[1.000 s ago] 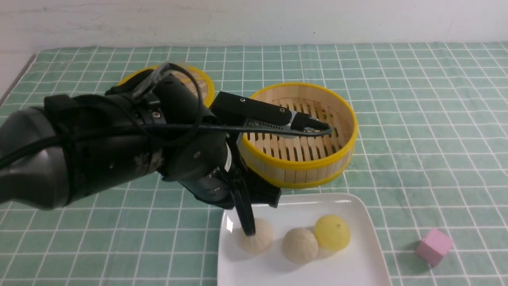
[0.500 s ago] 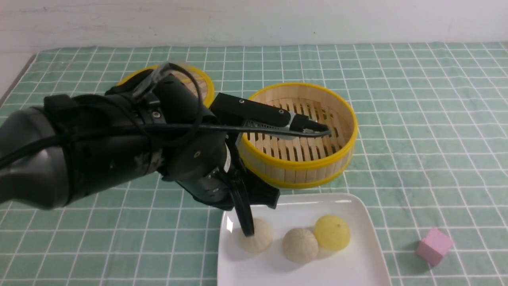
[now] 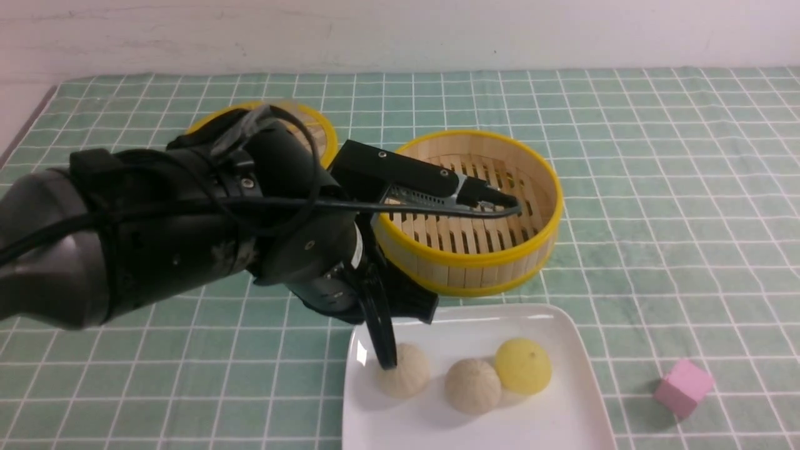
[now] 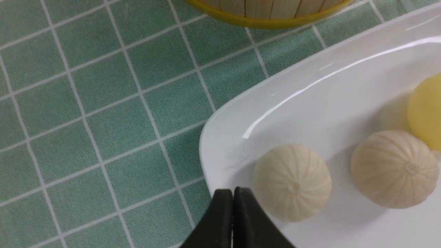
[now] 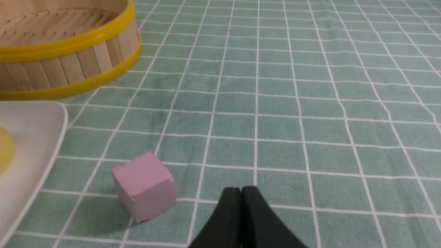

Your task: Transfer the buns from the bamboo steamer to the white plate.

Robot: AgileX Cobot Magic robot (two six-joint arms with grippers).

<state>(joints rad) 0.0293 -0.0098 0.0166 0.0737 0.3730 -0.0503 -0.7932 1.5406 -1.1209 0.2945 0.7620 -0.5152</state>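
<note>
The steamer (image 3: 475,269), right of centre in the front view, shows only its bare slatted floor, so as far as you can see nothing is left in it. On the plate (image 3: 537,425) at the bottom of the frame lie the pale pleated bun (image 3: 406,375) at the left, the tan bun (image 3: 473,385) in the middle, and the yellow bun (image 3: 523,365) right beside it.

Your left end effector (image 4: 233,193) points down over the plate's left edge, its fingers clenched together on nothing. The tips stand just beside the pale pleated bun; whether they brush it cannot be told. Your right end effector (image 5: 242,191) is also clenched and empty, over the counter (image 5: 310,86) near the pink cube (image 5: 143,186).

I judge that the moving itself is finished and you are at the retreat step. For the next move, lift the left arm straight up before swinging it away, so the closed fingers neither nudge the bun nor catch the steamer's rim.
</note>
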